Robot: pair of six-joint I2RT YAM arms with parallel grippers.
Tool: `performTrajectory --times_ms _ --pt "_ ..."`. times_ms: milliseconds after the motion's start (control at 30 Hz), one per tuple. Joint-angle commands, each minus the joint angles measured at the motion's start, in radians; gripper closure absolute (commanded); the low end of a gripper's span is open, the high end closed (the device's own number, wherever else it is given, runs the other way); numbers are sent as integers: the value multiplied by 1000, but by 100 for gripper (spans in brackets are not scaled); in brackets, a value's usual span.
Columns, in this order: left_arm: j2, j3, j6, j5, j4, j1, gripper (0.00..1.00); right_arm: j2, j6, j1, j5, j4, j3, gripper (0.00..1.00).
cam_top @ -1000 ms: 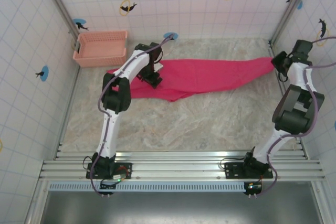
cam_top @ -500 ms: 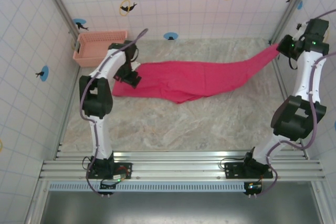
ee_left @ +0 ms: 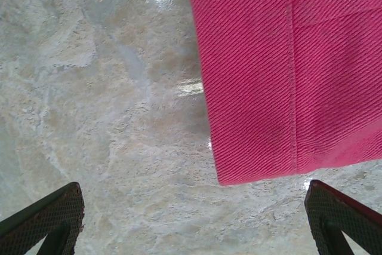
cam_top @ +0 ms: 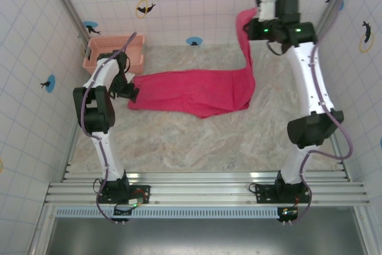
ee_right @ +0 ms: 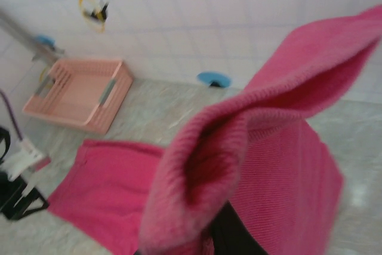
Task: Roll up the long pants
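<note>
Item: long pants point(cam_top: 197, 91), magenta; soft, light, limp cloth by the look of it.
One end was pinched in the closed right gripper point(cam_top: 255, 21) and hung below it in a loose fold. The rest lay flat on the table point(cam_top: 179, 141), its other end just ahead of the wide-open, empty left gripper point(cam_top: 128, 92). Judged best taken at a corner or seamed edge.

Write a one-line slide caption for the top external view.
Right jaws, shut on the long pants, hold one end aloft; left jaws stand open at the end lying on the table.
</note>
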Motion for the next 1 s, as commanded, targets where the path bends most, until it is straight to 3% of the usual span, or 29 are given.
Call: performTrajectory --times_ms 0,200,367,600,967 --pt "25 -6 -13 30 4 25 3 51 10 131 83 48 -13 100" --pt "35 -4 -11 64 12 72 3 204 69 367 138 133 35 100" --pt "63 27 -7 124 -5 133 3 388 122 484 130 160 190 100" --pt "74 14 -8 175 10 164 3 600 245 550 102 214 443 100" --pt "100 2 -16 233 28 167 3 742 412 639 -27 552 447 100"
